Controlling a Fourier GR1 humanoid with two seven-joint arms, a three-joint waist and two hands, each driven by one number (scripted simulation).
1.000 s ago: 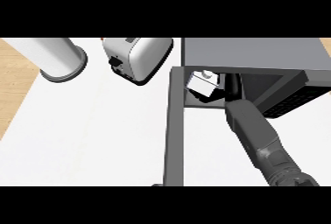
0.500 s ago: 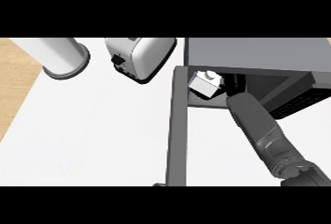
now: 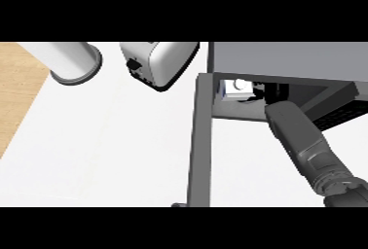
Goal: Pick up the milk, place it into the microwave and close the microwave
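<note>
looks like a kitchen to me. there's a white counter (image 3: pixel 108 146) with a grey microwave (image 3: pixel 287 58) sitting on it at the right, its door (image 3: pixel 200 155) swung open toward the near edge. just left of it, at the back, is a white toaster (image 3: pixel 161 61) with a dark knob (image 3: pixel 134 64) on its side, and further left a white cylinder (image 3: pixel 68 58) with a grey rim. a strip of light wood (image 3: pixel 18 97) runs along the counter's left side.
</note>
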